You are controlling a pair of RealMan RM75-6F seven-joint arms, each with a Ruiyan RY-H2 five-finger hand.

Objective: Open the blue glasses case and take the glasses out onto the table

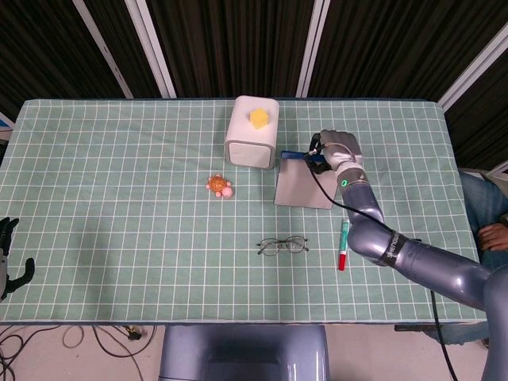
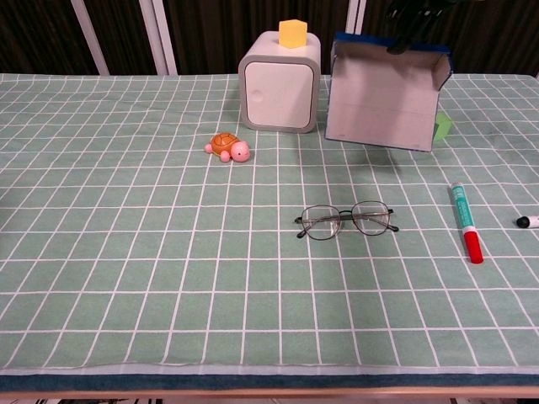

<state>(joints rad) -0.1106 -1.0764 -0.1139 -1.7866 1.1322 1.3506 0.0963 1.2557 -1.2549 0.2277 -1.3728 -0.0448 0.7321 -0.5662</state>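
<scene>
The glasses point(image 1: 282, 244) point(image 2: 346, 220) lie folded on the green checked cloth, apart from everything else. My right hand point(image 1: 332, 147) grips the top edge of the open blue glasses case point(image 1: 304, 184) point(image 2: 383, 99), which hangs in the air with its grey inside facing the cameras. In the chest view only dark fingertips point(image 2: 402, 42) of that hand show on the case's upper rim. The case is above and to the right of the glasses, beside the white box. My left hand point(image 1: 9, 258) rests at the table's near left edge, holding nothing.
A white box point(image 1: 252, 135) point(image 2: 279, 82) with a yellow block point(image 1: 259, 118) on top stands at the back centre. A small turtle toy point(image 1: 220, 186) point(image 2: 228, 146), a red-and-green marker point(image 1: 344, 244) point(image 2: 465, 233), a green cube point(image 2: 444, 128) and a black marker tip point(image 2: 529, 221) lie around.
</scene>
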